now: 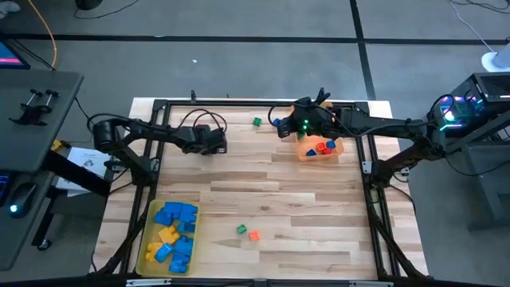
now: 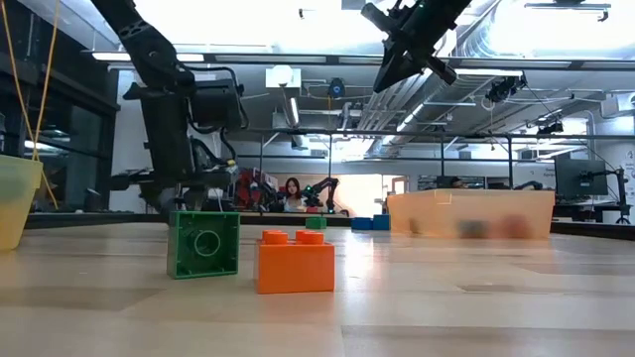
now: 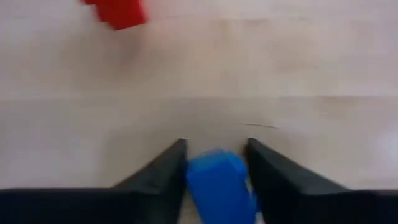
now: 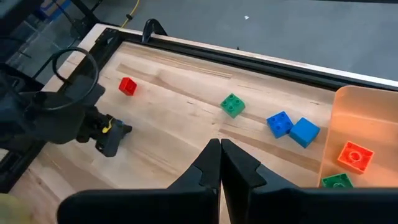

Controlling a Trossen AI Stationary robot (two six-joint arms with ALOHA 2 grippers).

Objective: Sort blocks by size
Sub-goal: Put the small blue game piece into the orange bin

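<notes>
My left gripper [image 3: 216,155] points down at the table's far left and is shut on a small blue block [image 3: 219,186]. A red block [image 3: 118,11] lies just beyond it on the wood. My right gripper [image 4: 220,163] hangs shut and empty, high over the far middle of the table, beside the orange tray [image 1: 335,151]. Below it a green block [image 4: 232,104] and two blue blocks [image 4: 279,123] lie on the table. Near the front edge sit a green block [image 1: 241,229] and an orange block [image 1: 254,235]. My left gripper has the blue block's two opposite sides [image 3: 189,180] between its two fingers, one finger on each side. The fingers come from above, slanting down. The block appears to rest on the table; its underside is hidden.
The yellow tray [image 1: 151,255] at the near left holds several larger blue and yellow blocks. The orange tray holds small orange, green, red and blue blocks. Black frame rails [image 1: 239,102] run along the table's edges. Bare wood lies in the table's middle.
</notes>
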